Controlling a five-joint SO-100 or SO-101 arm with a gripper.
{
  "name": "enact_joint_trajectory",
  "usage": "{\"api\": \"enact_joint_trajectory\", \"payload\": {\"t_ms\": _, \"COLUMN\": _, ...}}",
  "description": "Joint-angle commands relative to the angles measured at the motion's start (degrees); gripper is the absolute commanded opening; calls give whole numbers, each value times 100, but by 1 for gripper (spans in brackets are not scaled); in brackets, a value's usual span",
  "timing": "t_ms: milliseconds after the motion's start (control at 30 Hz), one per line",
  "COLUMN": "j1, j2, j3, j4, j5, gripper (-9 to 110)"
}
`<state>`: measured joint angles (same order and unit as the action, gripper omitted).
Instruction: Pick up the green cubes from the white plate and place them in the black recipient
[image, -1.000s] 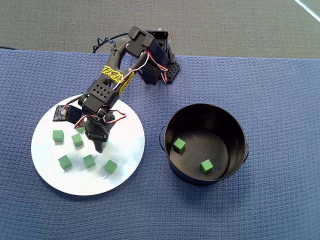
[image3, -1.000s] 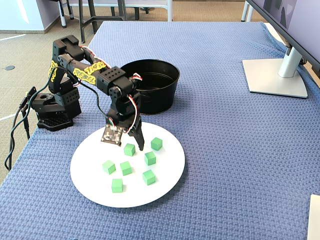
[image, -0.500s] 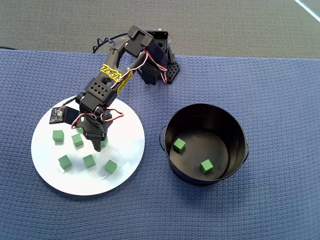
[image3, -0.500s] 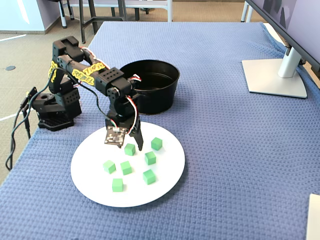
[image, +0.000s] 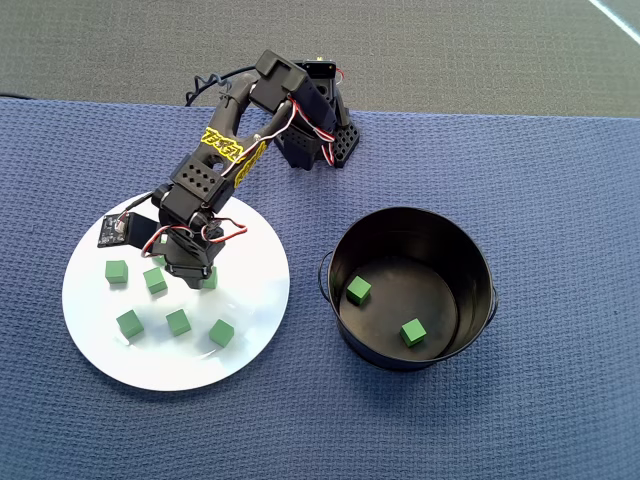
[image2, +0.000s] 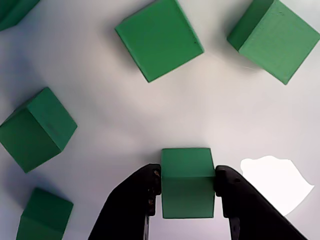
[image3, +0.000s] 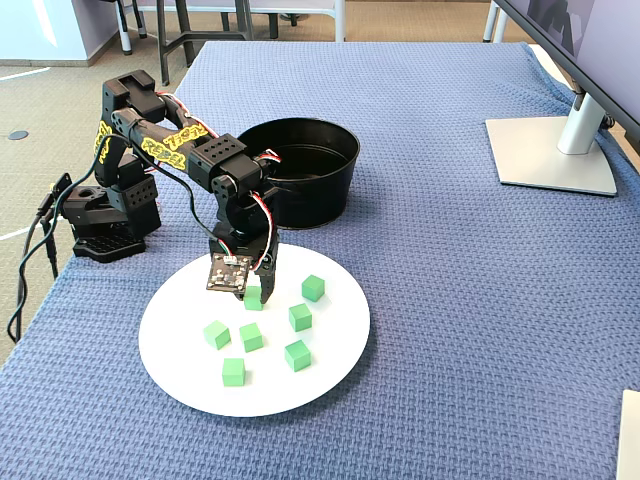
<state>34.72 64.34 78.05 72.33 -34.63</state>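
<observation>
Gripper (image2: 187, 187) clamped on one cube (image2: 187, 180) — it sits square between the jaws, a pad on each side face, resting on the plate (image2: 150, 125). Other cubes lie ahead and to the sides, clear. Pot (image: 412, 285) well apart, 2 cubes inside — next move: lift, I judge.

You face a table draped in a blue waffle-weave cloth (image3: 450, 300), a monitor's silver stand (image3: 555, 150) resting at its far right in the fixed view. Beyond the edge, beige carpet (image3: 50, 110) and dark chair legs (image3: 185, 30) sit under even light.
</observation>
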Motion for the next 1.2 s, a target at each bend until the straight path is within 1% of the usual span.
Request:
{"api": "enact_joint_trajectory", "payload": {"t_ms": 0, "j1": 35, "j2": 686, "j3": 114, "j4": -18, "j5": 290, "gripper": 0}}
{"api": "enact_joint_trajectory", "payload": {"t_ms": 167, "j1": -88, "j2": 2030, "j3": 202, "j4": 483, "j5": 1037, "gripper": 0}}
{"api": "enact_joint_trajectory", "payload": {"t_ms": 267, "j1": -413, "j2": 3015, "j3": 334, "j4": 738, "j5": 1600, "gripper": 0}}
{"api": "enact_joint_trajectory", "payload": {"t_ms": 367, "j1": -940, "j2": 3902, "j3": 448, "j4": 773, "j5": 2285, "gripper": 0}}
{"api": "enact_joint_trajectory", "payload": {"t_ms": 500, "j1": -2136, "j2": 4518, "j3": 316, "j4": 1037, "j5": 2979, "gripper": 0}}
{"api": "enact_joint_trajectory", "payload": {"t_ms": 633, "j1": -3516, "j2": 4359, "j3": 264, "j4": 853, "j5": 3384, "gripper": 0}}
{"api": "enact_joint_trajectory", "payload": {"t_ms": 733, "j1": -4315, "j2": 3894, "j3": 220, "j4": 650, "j5": 3595, "gripper": 0}}
{"api": "enact_joint_trajectory", "payload": {"t_ms": 833, "j1": -4781, "j2": 3305, "j3": 114, "j4": 527, "j5": 3797, "gripper": 0}}
{"api": "enact_joint_trajectory", "payload": {"t_ms": 967, "j1": -5186, "j2": 2751, "j3": 281, "j4": 264, "j5": 3814, "gripper": 0}}
{"api": "enact_joint_trajectory", "payload": {"t_ms": 1000, "j1": -5273, "j2": 2716, "j3": 369, "j4": 211, "j5": 3727, "gripper": 7}}
{"api": "enact_joint_trajectory", "payload": {"t_ms": 1033, "j1": -5405, "j2": 2698, "j3": 457, "j4": 202, "j5": 3454, "gripper": 28}}
{"api": "enact_joint_trajectory", "payload": {"t_ms": 1067, "j1": -5502, "j2": 2698, "j3": 519, "j4": 246, "j5": 3305, "gripper": 39}}
{"api": "enact_joint_trajectory", "payload": {"t_ms": 1100, "j1": -5528, "j2": 2769, "j3": 598, "j4": 255, "j5": 3261, "gripper": 41}}
{"api": "enact_joint_trajectory", "payload": {"t_ms": 1167, "j1": -5414, "j2": 2962, "j3": 659, "j4": 185, "j5": 3357, "gripper": 42}}
